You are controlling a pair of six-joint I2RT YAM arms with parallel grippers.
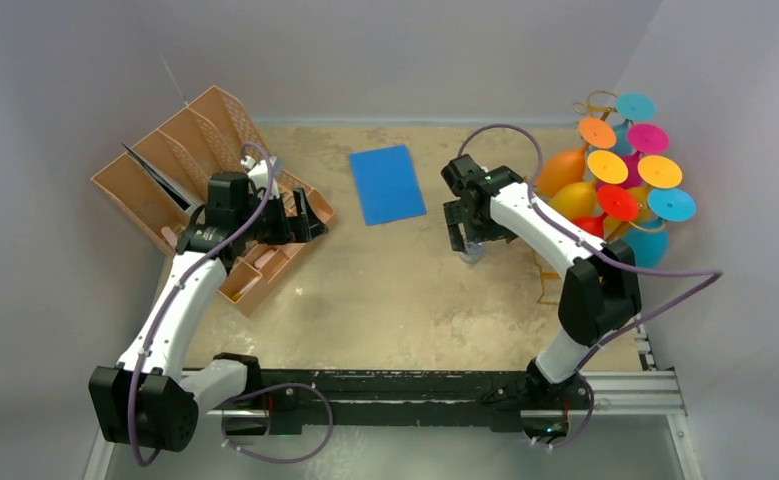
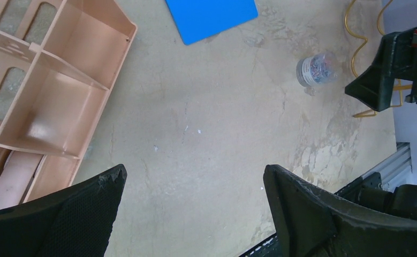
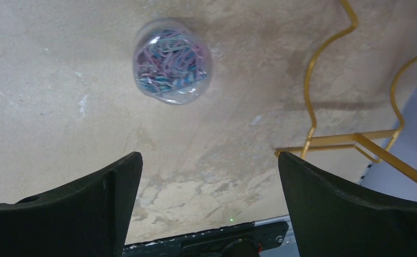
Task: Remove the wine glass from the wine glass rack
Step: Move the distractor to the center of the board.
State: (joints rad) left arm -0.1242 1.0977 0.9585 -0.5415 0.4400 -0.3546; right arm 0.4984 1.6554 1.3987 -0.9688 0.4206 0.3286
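Right hand point(image 3: 209, 158) wide open, holding nothing – wine glass point(image 1: 562, 170) at 3 o'clock on the wine glass rack point(image 3: 380, 151) looks light, probably slick plastic – I'd pinch the stem.

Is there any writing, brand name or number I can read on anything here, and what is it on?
None can be read. The blue sheet, the brown organizer tray, the clear tub of paper clips and the coloured wine glasses on the gold rack show no lettering in any view.
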